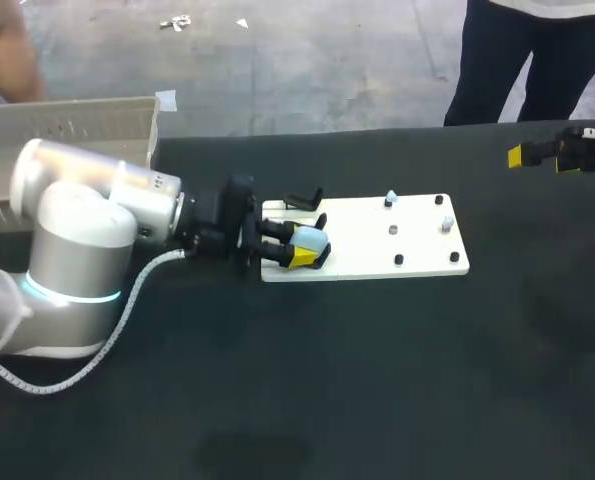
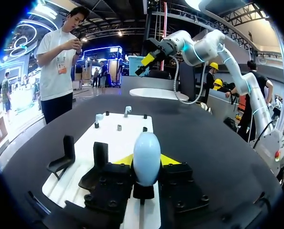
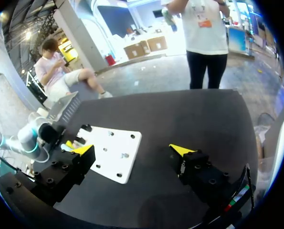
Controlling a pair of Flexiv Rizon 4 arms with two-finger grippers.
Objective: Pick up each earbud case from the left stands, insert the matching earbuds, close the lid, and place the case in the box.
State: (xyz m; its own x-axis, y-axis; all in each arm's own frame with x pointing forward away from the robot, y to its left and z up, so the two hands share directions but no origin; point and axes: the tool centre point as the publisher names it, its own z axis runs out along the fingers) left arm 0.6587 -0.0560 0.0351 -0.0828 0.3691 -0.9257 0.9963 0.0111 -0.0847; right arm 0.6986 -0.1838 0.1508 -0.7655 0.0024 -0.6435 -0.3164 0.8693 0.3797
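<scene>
A pale blue earbud case (image 2: 147,157) stands upright on a black holder at the left end of the white board (image 1: 377,240). My left gripper (image 1: 305,250) is shut on it, one yellow tip pressing each side. Two white earbuds (image 2: 127,110) (image 2: 99,117) stand on pegs at the board's far end, ahead of the case. An empty black stand (image 2: 63,157) is beside the left gripper. My right gripper (image 1: 552,150) hangs open at the table's far right, well away from the board, with nothing between its fingers (image 3: 84,150).
A beige box (image 1: 77,130) stands at the back left of the table, behind my left arm. Small black pegs (image 1: 398,259) dot the board. A second black stand (image 1: 302,200) sits at the board's back left corner. The dark tabletop (image 1: 377,380) spreads in front.
</scene>
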